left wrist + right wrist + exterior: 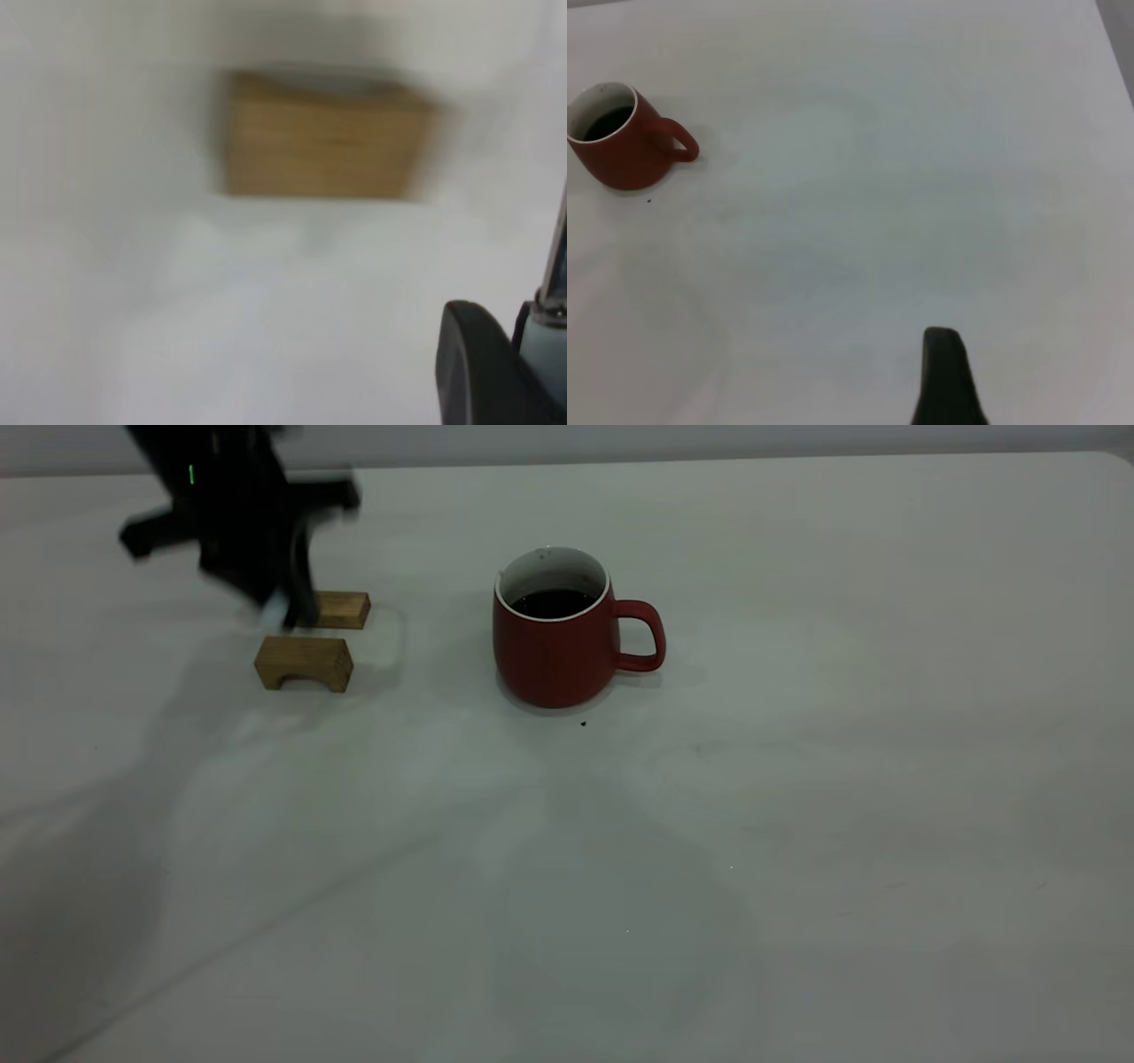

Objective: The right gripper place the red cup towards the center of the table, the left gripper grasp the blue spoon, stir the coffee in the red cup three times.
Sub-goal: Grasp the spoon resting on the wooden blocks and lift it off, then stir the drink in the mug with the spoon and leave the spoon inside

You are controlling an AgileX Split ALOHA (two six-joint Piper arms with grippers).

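- While the desk [797, 824] bears it near the middle, we see the red cup [554, 638] upright with coffee [552, 602] inside, so placing looks done.
- We judge stirring not yet begun.
- The left pincer [288, 607] hangs over the far wooden block [341, 609], apparently gripping the blue spoon [275, 609].
- Whether the right pincer [948, 381] is open, we cannot tell.

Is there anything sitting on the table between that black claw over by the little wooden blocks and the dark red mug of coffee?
Nothing visible does. The left gripper hangs over the two tan wooden blocks, and the stretch of off-white table between them and the rounded dark-red cup holding black coffee is bare. The blocks sit beneath the gripper, not in the path.
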